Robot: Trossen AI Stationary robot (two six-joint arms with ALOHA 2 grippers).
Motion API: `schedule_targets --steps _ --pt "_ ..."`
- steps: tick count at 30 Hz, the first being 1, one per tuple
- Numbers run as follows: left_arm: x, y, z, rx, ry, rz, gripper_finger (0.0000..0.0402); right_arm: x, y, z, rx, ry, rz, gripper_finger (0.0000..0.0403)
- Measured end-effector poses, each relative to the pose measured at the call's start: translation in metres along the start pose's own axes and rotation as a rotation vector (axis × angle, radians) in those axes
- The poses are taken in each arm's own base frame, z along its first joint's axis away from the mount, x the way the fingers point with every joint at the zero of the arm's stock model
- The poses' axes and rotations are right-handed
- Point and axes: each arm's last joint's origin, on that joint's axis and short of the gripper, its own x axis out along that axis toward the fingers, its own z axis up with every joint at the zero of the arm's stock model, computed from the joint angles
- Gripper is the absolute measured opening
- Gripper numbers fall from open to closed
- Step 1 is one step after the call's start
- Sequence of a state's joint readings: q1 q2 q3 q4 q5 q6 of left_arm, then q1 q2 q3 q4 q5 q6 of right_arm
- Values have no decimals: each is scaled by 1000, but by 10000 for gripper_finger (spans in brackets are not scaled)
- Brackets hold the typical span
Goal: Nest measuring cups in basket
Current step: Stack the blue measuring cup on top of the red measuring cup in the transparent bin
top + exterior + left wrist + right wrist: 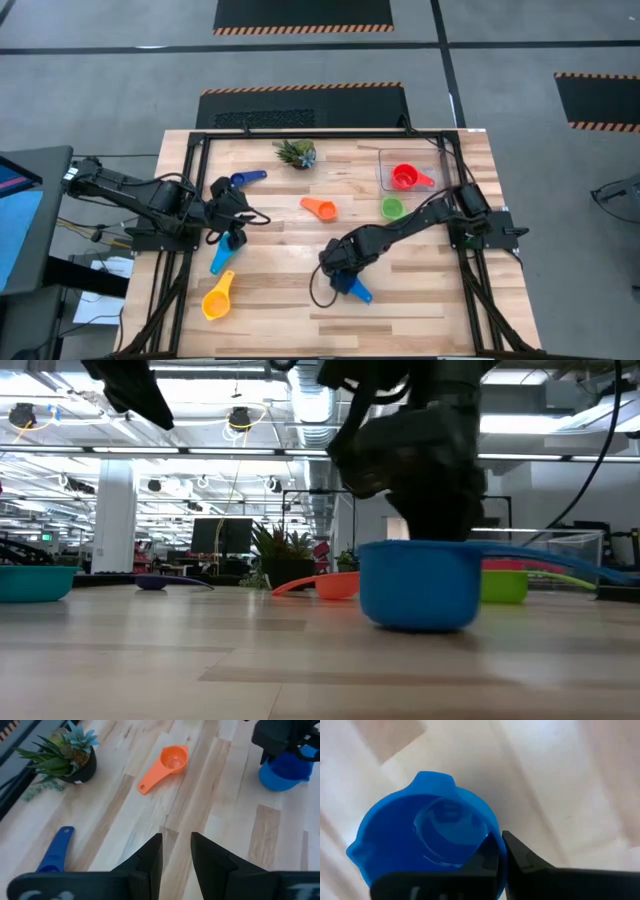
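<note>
A: While seated flat on the pale wooden bench [300, 670], already caught: the round blue plastic measuring cup [420, 835], near the front edge, with the right claw [502, 851] pinching its thin wall, one finger inside the bowl and one outside.

B: The pick-up step, then. Not yet lifted?

A: Not yet, going by the low view. Next, probably: raise straight up, carry to the far right corner, lower level into the basket.

B: Easy to hold?

A: Smooth, glossy, stiff plastic, so likely slippery. Thin rim with small pouring lips, flat handle jutting to one side. Worth a firm pinch and a slow swing.

B: And the left side?

A: Left claw [176, 845] over the left half of the bench, fingers narrowly parted, empty. Close to it, a light blue plastic cup [222, 258]; nearer the front, a yellow plastic cup [217, 298].

B: Farther back?

A: Mid-bench, a small orange plastic cup [172, 759], bowl up. Then a green plastic cup [392, 208], just outside the basket. Then the clear square plastic basket [384, 160] itself, round-cornered, with a red plastic cup [404, 178] inside. Looks smaller than the blue one, so perhaps in the way of proper nesting.

B: Anything beyond?

A: A dark blue plastic cup [240, 180] on the left, and a spiky green potted plant [65, 755] at the far edge.
</note>
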State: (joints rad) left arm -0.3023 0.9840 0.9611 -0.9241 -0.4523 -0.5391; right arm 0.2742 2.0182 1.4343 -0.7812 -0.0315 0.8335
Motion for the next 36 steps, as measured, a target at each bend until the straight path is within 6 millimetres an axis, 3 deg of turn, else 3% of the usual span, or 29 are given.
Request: schedule_targets --steps 9,19,23,30,36 --pt "0 0 0 0 -3 6 88 -47 -3 39 -81 -66 0 7" --pt "0 1 0 0 -11 21 88 -124 -44 53 -121 10 -442 7" --pt "0 1 1 1 -25 44 88 -142 -58 59 -130 -23 -482 7" --pt "0 2 0 2 -27 51 88 -192 -106 61 -36 -202 -605 7" --pt "0 2 1 2 -34 63 88 -221 -164 45 66 -225 -706 7"
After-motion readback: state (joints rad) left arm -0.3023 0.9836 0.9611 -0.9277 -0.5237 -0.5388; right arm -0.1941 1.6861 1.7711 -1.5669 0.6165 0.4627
